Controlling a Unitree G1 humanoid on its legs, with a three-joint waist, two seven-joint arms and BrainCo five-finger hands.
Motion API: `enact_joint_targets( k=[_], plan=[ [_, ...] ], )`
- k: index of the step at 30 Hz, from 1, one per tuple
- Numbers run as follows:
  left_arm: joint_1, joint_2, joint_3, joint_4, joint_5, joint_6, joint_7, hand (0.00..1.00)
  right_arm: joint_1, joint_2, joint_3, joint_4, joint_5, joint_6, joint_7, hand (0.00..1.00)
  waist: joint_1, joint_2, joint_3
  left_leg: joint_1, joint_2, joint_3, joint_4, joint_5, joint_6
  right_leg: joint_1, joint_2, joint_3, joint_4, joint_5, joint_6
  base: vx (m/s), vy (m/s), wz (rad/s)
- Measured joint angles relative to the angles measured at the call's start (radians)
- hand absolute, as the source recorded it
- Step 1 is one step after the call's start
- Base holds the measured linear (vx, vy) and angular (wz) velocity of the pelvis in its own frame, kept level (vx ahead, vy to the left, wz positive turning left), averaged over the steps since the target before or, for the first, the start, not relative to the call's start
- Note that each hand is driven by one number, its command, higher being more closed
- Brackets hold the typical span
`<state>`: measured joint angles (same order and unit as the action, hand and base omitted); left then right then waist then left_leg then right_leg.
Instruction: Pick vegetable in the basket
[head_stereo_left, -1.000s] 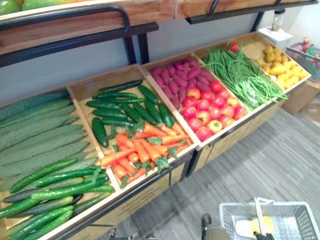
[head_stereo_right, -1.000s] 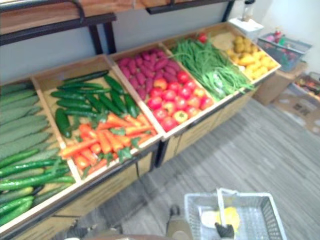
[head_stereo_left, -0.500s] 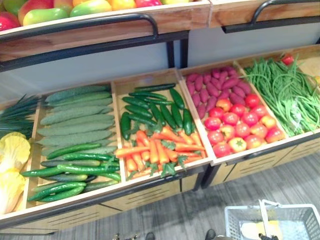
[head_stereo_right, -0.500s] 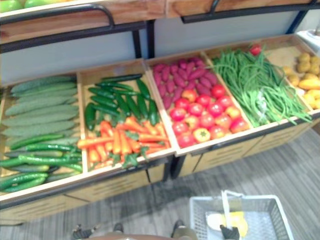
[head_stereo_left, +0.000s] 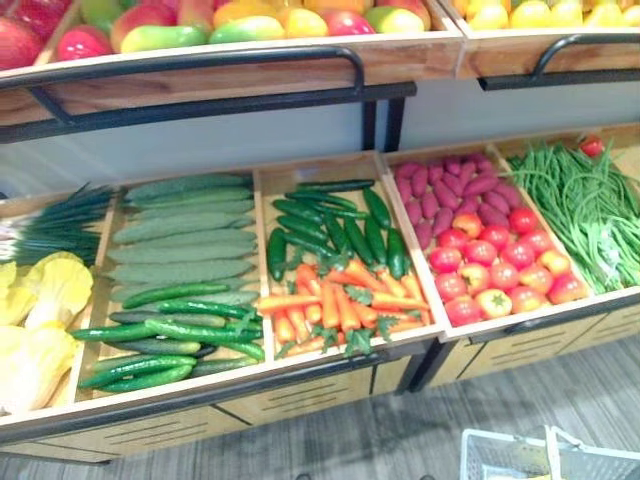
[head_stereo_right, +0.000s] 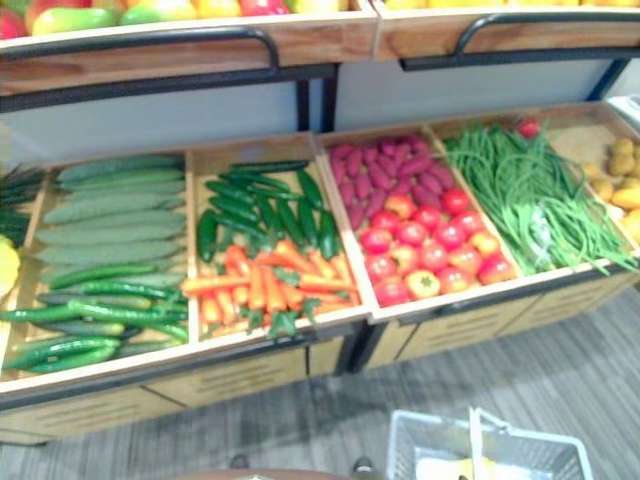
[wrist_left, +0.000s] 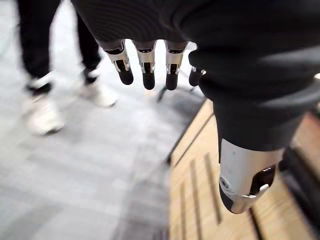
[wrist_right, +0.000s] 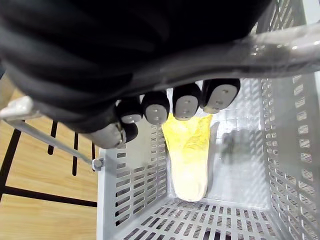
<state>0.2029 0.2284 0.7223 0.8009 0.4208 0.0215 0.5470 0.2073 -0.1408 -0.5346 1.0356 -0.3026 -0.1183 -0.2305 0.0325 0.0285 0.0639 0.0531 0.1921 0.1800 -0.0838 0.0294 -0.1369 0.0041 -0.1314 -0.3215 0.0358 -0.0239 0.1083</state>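
Several crates (head_stereo_left: 262, 190) are being shown side by side on a wooden stand, under a shelf of fruit (head_stereo_left: 200, 20). Long cucumbers (head_stereo_left: 170, 330) are being displayed in one crate; in the next, short dark cucumbers (head_stereo_left: 330, 225) are lying behind a heap of carrots (head_stereo_left: 335, 305). Tomatoes (head_stereo_left: 495, 270) are being kept in front of purple tubers (head_stereo_left: 455, 190) in the crate beside that, with beans (head_stereo_left: 590, 205) further to the right. Yellow leafy heads (head_stereo_left: 35, 320) and scallions (head_stereo_left: 55, 225) are lying at the far left. Down on the right, above the floor (head_stereo_right: 560, 380) and in front of the stand, a grey mesh basket (head_stereo_right: 410, 450) is being held up by the right hand (wrist_right: 100, 60): its fingers (wrist_right: 186, 107) are being kept curled round the handle (wrist_right: 290, 45). One yellow vegetable (wrist_right: 189, 155) is lying on the bottom of the basket, directly below those fingers and apart from them. The left hand (wrist_left: 240, 60) is being held low beside the front of the stand, with its fingers (wrist_left: 146, 65) and thumb (wrist_left: 245, 175) hanging straight and nothing being gripped. Past it, a person's dark trouser legs and white shoes (wrist_left: 42, 115) are being seen on the grey floor.
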Motion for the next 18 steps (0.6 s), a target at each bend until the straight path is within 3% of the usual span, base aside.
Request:
enact_joint_targets(
  k=[3,8,12,14,18],
  plan=[
    [0.047,0.005,-0.123,-0.276,0.141,-0.024,0.039,0.0,0.014,-0.003,0.006,-0.012,0.001,-0.017,-0.01,1.0,0.005,0.013,-0.013,-0.012,-0.004,-0.003,0.001,-0.003,0.001,-0.003,-0.006,-0.01,-0.001,0.0,0.0,-0.01,0.008,0.08],
    [0.068,-0.025,-0.252,-0.529,0.238,-0.043,0.039,0.0,0.014,-0.006,0.058,-0.038,0.007,-0.016,-0.008,1.0,0.002,0.017,-0.018,-0.016,-0.003,-0.002,0.0,-0.001,0.003,-0.01,-0.002,-0.009,0.0,0.0,0.0,0.04,-0.003,0.0],
    [0.057,0.022,-0.343,-0.592,0.313,-0.081,0.034,0.0,0.008,-0.021,0.12,-0.047,0.006,-0.017,0.0,1.0,-0.003,0.014,-0.021,-0.013,-0.003,0.001,-0.001,0.001,-0.002,-0.011,-0.001,0.0,0.002,0.007,-0.001,0.08,0.001,-0.03],
    [0.048,0.092,-0.393,-0.592,0.348,-0.109,0.013,0.0,-0.002,-0.029,0.141,-0.047,0.006,-0.017,0.002,1.0,-0.007,0.012,-0.023,-0.007,-0.003,0.004,-0.001,0.0,-0.002,-0.014,0.0,0.005,0.003,0.007,-0.001,0.08,-0.002,-0.03],
    [0.033,0.147,-0.449,-0.587,0.347,-0.146,-0.052,0.0,-0.019,-0.05,0.154,-0.048,0.002,-0.022,0.023,1.0,-0.005,0.01,-0.022,0.004,-0.004,0.028,-0.001,-0.005,0.001,-0.017,0.001,0.027,0.003,0.007,-0.002,0.03,0.003,-0.15]
  ],
)
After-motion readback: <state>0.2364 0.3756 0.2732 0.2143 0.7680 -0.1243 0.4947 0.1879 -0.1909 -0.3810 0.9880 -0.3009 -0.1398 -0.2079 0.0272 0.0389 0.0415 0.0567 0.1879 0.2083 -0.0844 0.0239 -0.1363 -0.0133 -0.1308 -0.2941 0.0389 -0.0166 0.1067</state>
